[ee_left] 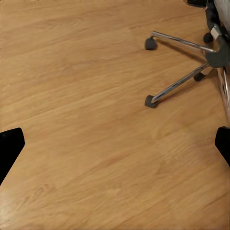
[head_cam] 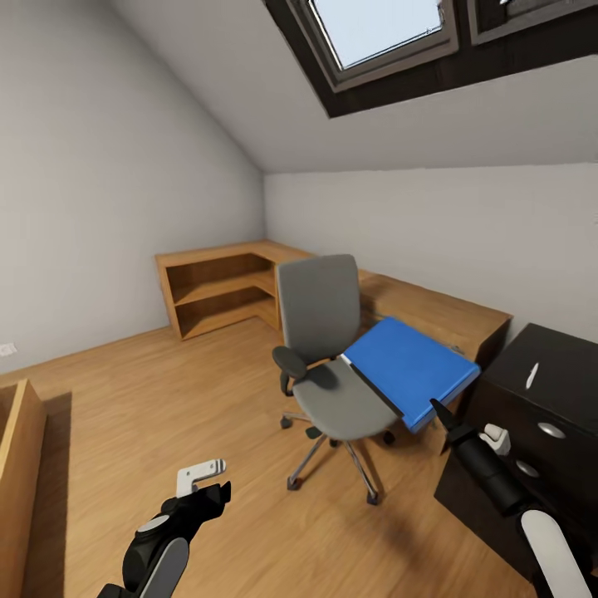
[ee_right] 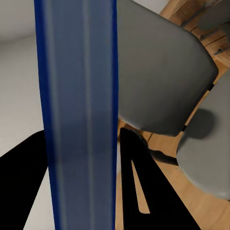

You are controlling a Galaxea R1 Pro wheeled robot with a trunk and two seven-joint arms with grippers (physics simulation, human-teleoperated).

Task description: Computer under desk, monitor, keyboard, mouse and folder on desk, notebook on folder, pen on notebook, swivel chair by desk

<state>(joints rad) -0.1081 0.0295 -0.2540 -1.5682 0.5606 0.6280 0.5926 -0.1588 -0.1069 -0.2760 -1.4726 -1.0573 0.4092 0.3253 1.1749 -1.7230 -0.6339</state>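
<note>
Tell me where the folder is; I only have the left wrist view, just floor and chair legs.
Observer: The folder is in the right claw, gripped by its edge, beside the swivel chair.
Operator: Is it clear of the seat?
Observer: Part of it overlaps the seat in the head view; I cannot tell if they touch. The rest juts toward the desk.
Operator: Anything on the desk?
Observer: A thin white stick, likely the pen, lies on the black drawer cabinet beside it.

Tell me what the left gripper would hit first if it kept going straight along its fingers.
Probably the bare wood floor: the left gripper is open and points down at it, nothing between. The swivel chair base sits off to one side, apparently clear of that line.
</note>
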